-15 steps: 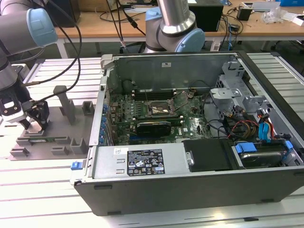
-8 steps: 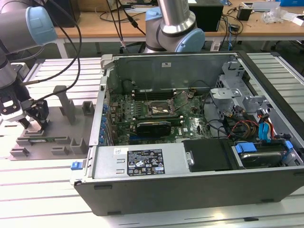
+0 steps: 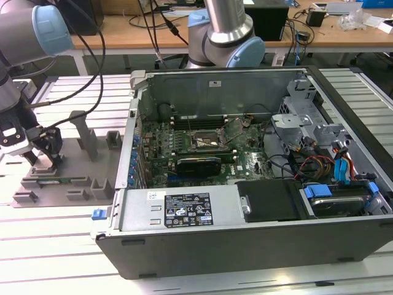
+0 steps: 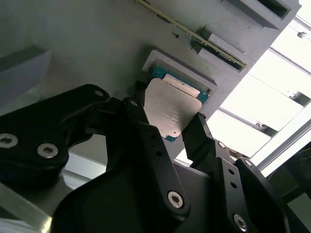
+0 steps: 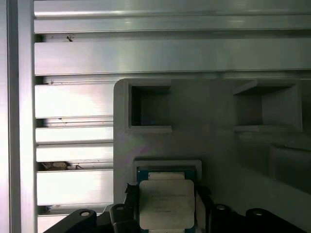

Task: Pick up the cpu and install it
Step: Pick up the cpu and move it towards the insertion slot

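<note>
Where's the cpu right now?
In the first wrist view the cpu sits in a recess of the grey tray, with the gripper around it. The tray lies at the exterior view's left of the computer case.

A long wooden desk (image 3: pixel 350 35) ran across twelve o'clock in the exterior view; a pale slatted aluminium table (image 3: pixel 49 252) spread from six to nine o'clock
</note>
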